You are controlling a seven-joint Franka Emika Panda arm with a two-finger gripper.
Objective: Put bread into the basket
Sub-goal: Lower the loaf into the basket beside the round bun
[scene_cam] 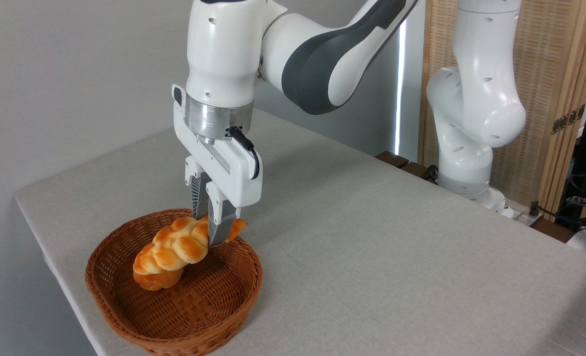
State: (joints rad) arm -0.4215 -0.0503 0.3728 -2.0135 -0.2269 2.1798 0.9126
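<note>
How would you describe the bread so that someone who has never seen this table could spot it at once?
Start at the grey table and find the round brown woven basket near its front left corner. Over the basket hangs the white gripper, its fingers shut on one end of the bread. The bread is the long, plaited, golden-orange loaf, with another piece of bread under it.

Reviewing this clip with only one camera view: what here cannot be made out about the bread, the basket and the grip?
- Whether the bread rests on the basket floor or hangs above it: the single camera angle does not settle it.
- The loaf's grasped section: covered by the gripper fingers.
- Basket's lower edge: cut off by the picture's bottom edge.
- Basket's near inner wall: hidden by its own rim.
</note>
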